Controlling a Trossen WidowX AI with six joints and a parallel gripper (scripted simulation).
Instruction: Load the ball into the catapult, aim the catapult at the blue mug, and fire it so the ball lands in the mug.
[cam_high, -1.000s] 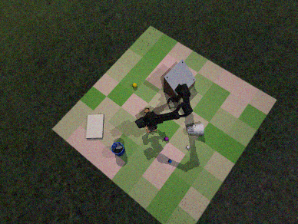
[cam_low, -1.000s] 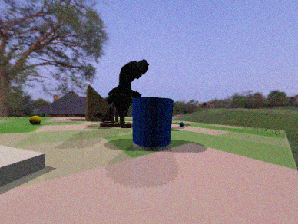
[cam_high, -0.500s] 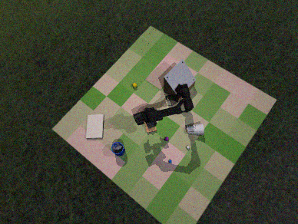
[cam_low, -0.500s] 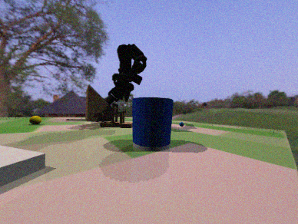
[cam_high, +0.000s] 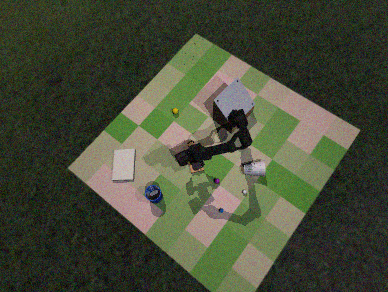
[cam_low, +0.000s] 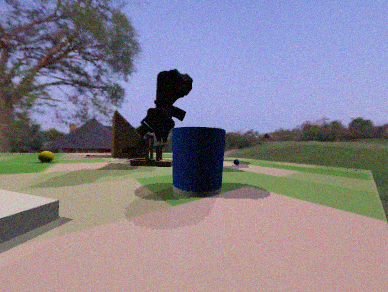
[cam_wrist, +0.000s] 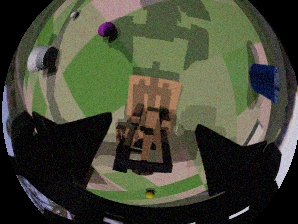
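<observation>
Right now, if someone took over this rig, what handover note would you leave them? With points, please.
Gripper (cam_wrist: 154, 123): open, nothing held, above the wooden catapult (cam_wrist: 151, 95) (cam_high: 193, 171).
Blue mug (cam_high: 153, 193) (cam_low: 198, 161) (cam_wrist: 265, 82): upright on the checkered mat.
Loose on the mat: yellow ball (cam_high: 175, 111) (cam_low: 46, 156) (cam_wrist: 150, 193), purple ball (cam_high: 216, 181) (cam_wrist: 106, 29).
Done: cannot confirm loading or aim.
Left: check the cup for a ball, align with the mug, fire.

Catapult (cam_high: 197, 170) (cam_low: 150, 162) (cam_wrist: 154, 92) partly hidden beneath arm (cam_high: 220, 149) (cam_low: 170, 89)

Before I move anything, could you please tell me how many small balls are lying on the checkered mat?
4: yellow, purple, white and blue, all around the catapult. Others may be hidden.
</observation>
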